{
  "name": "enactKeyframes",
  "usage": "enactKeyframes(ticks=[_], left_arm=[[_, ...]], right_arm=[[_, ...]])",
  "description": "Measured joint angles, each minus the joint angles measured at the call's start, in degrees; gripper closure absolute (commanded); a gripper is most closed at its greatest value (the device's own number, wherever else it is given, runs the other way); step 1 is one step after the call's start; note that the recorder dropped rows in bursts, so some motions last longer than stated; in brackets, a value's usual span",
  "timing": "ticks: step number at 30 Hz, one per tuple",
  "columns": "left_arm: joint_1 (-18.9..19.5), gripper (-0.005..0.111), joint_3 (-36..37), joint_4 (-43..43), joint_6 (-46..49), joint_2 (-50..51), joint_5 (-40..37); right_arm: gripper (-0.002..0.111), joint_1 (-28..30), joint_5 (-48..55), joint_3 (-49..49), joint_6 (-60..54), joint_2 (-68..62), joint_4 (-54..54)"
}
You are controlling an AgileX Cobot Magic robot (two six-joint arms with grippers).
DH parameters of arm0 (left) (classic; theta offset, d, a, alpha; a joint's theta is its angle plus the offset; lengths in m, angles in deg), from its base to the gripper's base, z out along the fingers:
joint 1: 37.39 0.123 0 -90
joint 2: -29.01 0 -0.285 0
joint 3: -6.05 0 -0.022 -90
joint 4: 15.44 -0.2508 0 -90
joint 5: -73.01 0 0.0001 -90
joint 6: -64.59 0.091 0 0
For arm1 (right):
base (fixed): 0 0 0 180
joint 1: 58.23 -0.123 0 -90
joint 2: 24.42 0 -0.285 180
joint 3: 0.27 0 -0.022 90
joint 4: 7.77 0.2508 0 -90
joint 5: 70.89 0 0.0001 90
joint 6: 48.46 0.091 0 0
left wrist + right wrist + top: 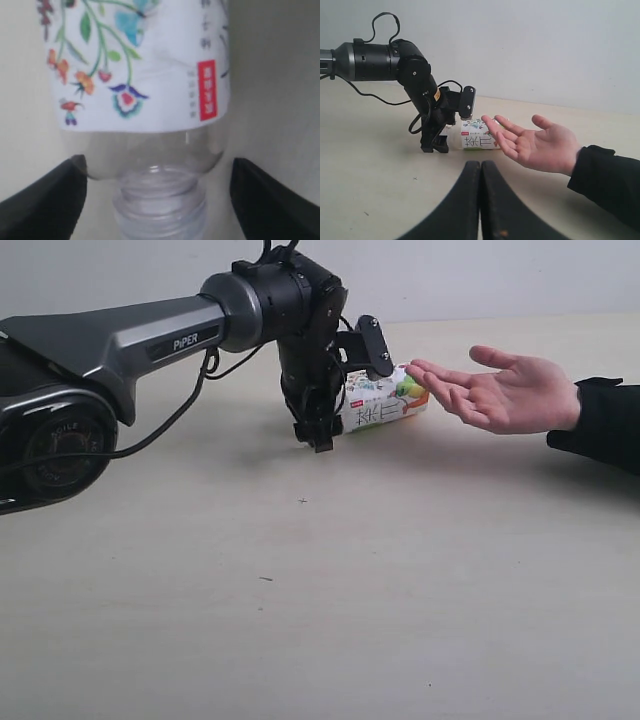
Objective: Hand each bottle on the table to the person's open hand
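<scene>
The left gripper (315, 438), jaws apart astride the neck, stood over the floral-label bottle (385, 400), which lay on its side near the table's (300, 620) far edge, base pointing at the person's open hand (510, 395).

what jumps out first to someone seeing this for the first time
A bare open hand reaches in from the right of the exterior view, palm up, fingertips almost at a floral-label bottle lying on its side. The left arm stretches across to it, and the left tool has its jaws wide on either side of the neck.
</scene>
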Motion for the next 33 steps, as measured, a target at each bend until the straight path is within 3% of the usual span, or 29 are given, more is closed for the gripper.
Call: enactKeyframes(ticks=[2, 5, 11, 33], left_arm=[[0.0, 0.037, 0.0, -0.6, 0.0, 0.1, 0.1], [0.0, 0.064, 0.0, -2.3, 0.0, 0.3, 0.1], [0.0, 0.107, 0.0, -4.6, 0.0, 0.3, 0.1], [0.0, 0.107, 0.0, -2.8, -0.2, -4.5, -3.8]], right_arm=[[0.108, 0.0, 0.0, 0.0, 0.0, 0.0, 0.0], [0.108, 0.0, 0.0, 0.0, 0.0, 0.0, 0.0], [0.108, 0.0, 0.0, 0.0, 0.0, 0.0, 0.0], [0.108, 0.0, 0.0, 0.0, 0.0, 0.0, 0.0]])
